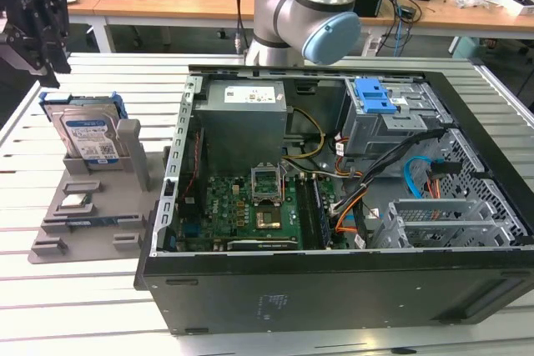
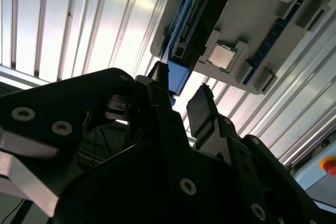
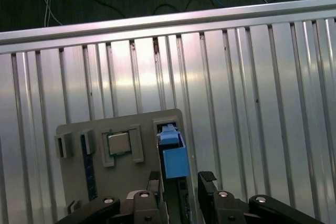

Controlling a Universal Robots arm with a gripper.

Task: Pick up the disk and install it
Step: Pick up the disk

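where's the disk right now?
On the exterior view's left: the disk stands on edge in the grey holder beside the open computer case, with the small square chip in front of it. The open claw hangs above it.

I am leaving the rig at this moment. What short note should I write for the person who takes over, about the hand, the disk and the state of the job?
Hand: open, holding nothing, above the disk, with one finger to each side of its top edge in the first wrist view.
Disk: upright in the grey holder on the slatted table, at the exterior view's left of the open computer case.
Done: hand lined up over the disk.
Left: disk not yet gripped, lifted or installed.
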